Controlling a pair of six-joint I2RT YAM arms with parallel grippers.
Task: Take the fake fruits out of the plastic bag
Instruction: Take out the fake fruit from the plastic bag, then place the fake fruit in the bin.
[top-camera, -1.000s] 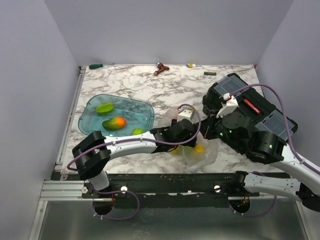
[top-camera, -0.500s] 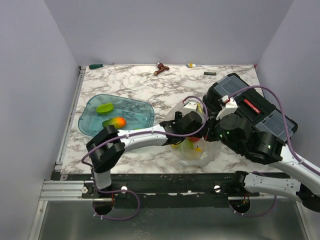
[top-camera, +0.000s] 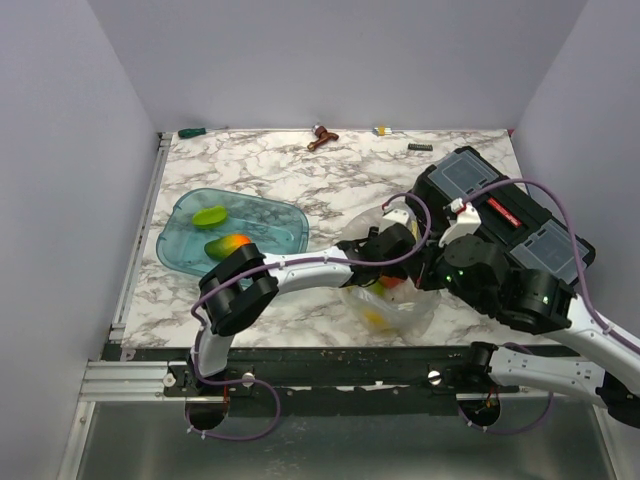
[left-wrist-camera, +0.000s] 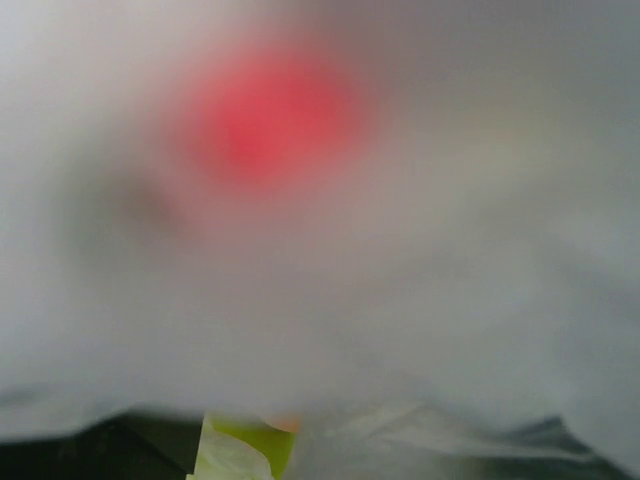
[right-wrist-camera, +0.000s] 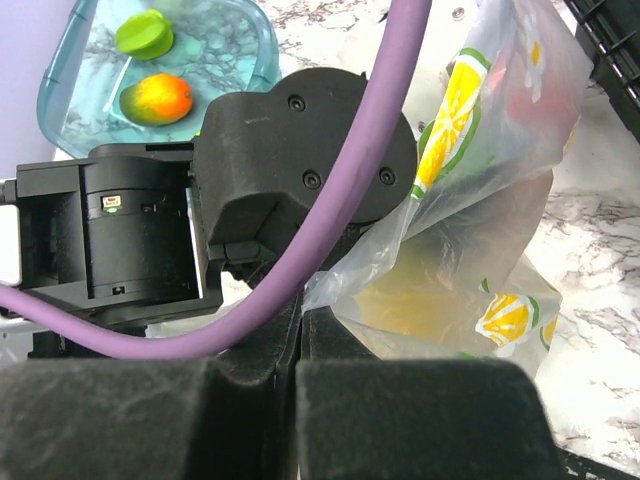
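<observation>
Pinching plastic bag (right-wrist-camera: 500, 120), fruits (top-camera: 375, 318) inside: right tool (right-wrist-camera: 300, 335); left tool (top-camera: 390, 268) state unclear; tray (top-camera: 170, 240): three fruits (top-camera: 228, 245)

A robot lab cell: plain lilac walls (top-camera: 330, 60) box in a marble-print table (top-camera: 260, 165) edged with aluminium rails (top-camera: 125, 378).

Black case (top-camera: 505, 215) near plastic bag (top-camera: 398, 308)

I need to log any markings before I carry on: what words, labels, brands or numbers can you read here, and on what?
No text can be read in any view.
Red label on the black organizer case: too small to read.
Plastic bag: only lemon-slice prints, no words.
Left wrist view: wholly blurred, nothing legible.
</observation>
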